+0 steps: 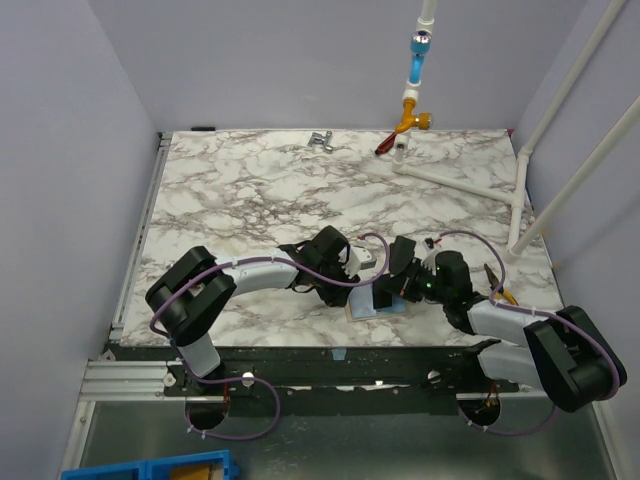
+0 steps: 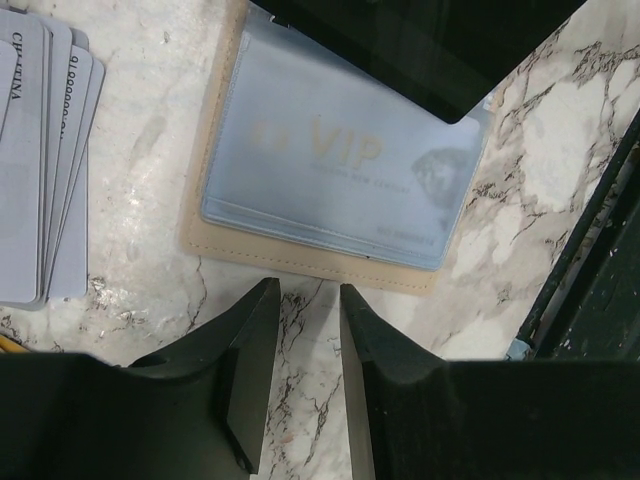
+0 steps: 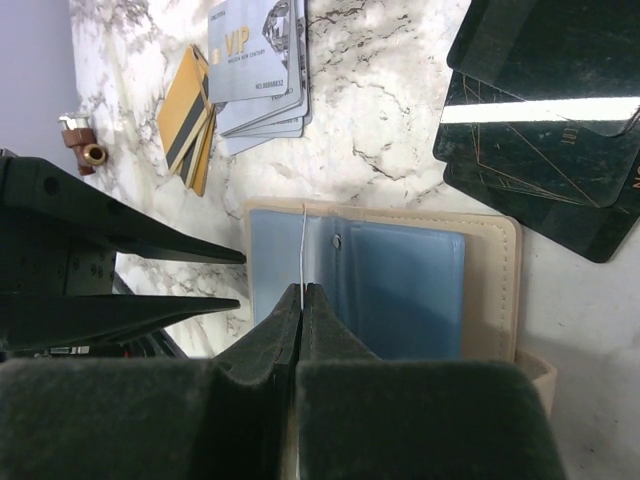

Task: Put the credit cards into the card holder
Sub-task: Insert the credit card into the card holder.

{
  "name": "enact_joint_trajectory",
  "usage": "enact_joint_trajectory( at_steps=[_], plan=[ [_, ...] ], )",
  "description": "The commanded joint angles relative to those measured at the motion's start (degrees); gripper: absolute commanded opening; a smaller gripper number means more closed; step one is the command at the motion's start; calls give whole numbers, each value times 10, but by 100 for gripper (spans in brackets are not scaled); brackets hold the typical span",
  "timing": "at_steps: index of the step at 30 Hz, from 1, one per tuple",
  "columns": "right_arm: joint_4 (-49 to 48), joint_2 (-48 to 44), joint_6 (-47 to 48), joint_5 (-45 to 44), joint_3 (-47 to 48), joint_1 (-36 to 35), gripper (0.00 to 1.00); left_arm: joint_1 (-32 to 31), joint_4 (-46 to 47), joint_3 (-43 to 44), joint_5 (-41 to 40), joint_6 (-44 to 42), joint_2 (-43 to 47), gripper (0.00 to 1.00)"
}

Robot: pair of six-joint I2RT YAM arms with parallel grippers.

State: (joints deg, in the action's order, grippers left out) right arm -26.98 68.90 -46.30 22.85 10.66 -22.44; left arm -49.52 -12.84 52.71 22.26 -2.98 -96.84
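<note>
**Marble tabletop, two claws meeting at an open card holder**

Marble table [image 1: 300, 180] inside pale lavender walls [image 1: 300, 60], a white pipe frame [image 1: 470, 180] standing at its far right. Near the front edge, about midway along, the tan card holder [image 2: 300, 262] lies open and flat, its clear blue-tinted sleeves facing up. One sleeve holds a pale grey-blue VIP card [image 2: 340, 170].

The left gripper [image 2: 307, 292] hovers just off the holder's edge. Its jaws stand a little apart, with bare marble showing between them and nothing gripped.

The right gripper [image 3: 302, 290] sits over the holder from the other side, jaws pressed together on a black card seen edge-on.

Beside the holder lies a fanned stack of grey-blue cards [image 2: 50, 170]. Next to that stack are a few gold cards [image 3: 188, 120] with a dark stripe. Off the holder's other side, black cards [image 3: 540, 110] overlap one another.
</note>
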Motion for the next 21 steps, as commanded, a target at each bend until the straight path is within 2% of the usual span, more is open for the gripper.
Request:
enact_joint_trajectory(
  at_steps=[1, 12, 21],
  plan=[
    [-58, 5, -18, 8, -19, 1, 1, -2, 4, 4, -18, -9, -17, 32],
    [-87, 26, -18, 12, -47, 2, 1, -2, 0, 11, -20, -18, -18, 30],
    [-55, -42, -14, -22, -43, 14, 1, -3, 0, 11, -22, -25, -18, 23]
  ],
)
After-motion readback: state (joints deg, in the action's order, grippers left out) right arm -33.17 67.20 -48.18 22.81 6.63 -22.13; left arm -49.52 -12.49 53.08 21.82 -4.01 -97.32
